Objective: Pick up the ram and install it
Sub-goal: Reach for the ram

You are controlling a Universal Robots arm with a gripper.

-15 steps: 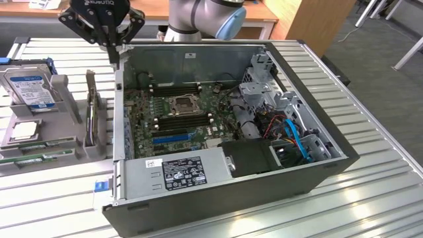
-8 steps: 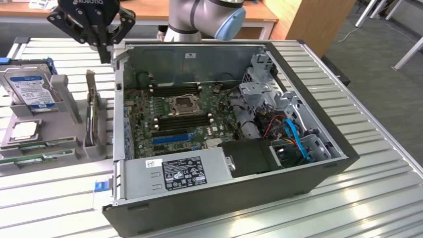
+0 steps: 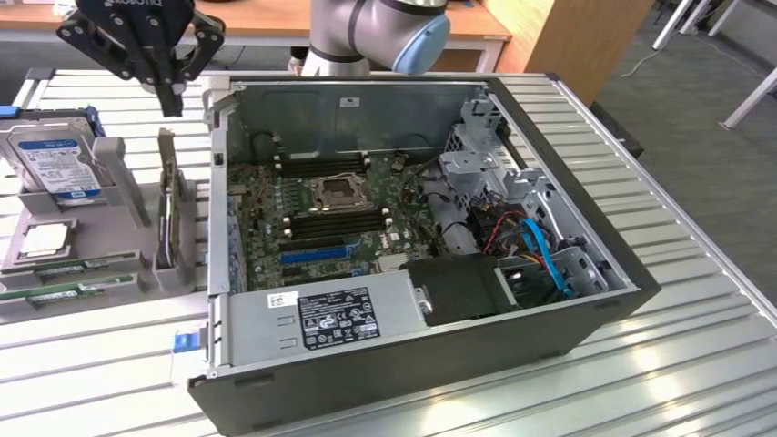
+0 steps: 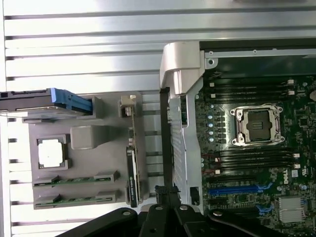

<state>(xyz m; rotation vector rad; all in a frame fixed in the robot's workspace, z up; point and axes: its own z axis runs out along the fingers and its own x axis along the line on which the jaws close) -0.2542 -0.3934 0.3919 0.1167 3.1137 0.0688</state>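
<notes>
up at the exterior view's far left, the gripper (image 3: 171,102) is hanging in the air with its jaws pressed together and nothing between them. it is hovering above the grey holder (image 3: 122,182) that is sitting beside the open computer case (image 3: 631,291). the ram (image 3: 75,265) is standing on its long edge in a groove at the holder's near end, with a second green stick (image 3: 67,293) just beside it, both well apart from the fingertips. a hard drive (image 3: 55,164), a processor chip (image 3: 45,238) and an upright expansion card (image 3: 170,214) are sharing the holder. inside the case, the black memory slots (image 3: 334,223) are showing no stick seated in them.

looking down from the wrist, the gripper (image 4: 167,193) is poising over the strip between the holder (image 4: 86,138) and the case wall, near the expansion card (image 4: 131,170). the ram (image 4: 74,178) and the second green stick (image 4: 74,200) are resting in their grooves on the card's other side. the memory slots (image 4: 256,159) are flanking the processor socket (image 4: 256,126).

judging from this, the job is standing at the approach to the pick-up, with nothing grasped. that pick-up is calling for jaws spreading first, then lining up squarely across the thin board's flat sides, clear of the neighbouring stick.
</notes>
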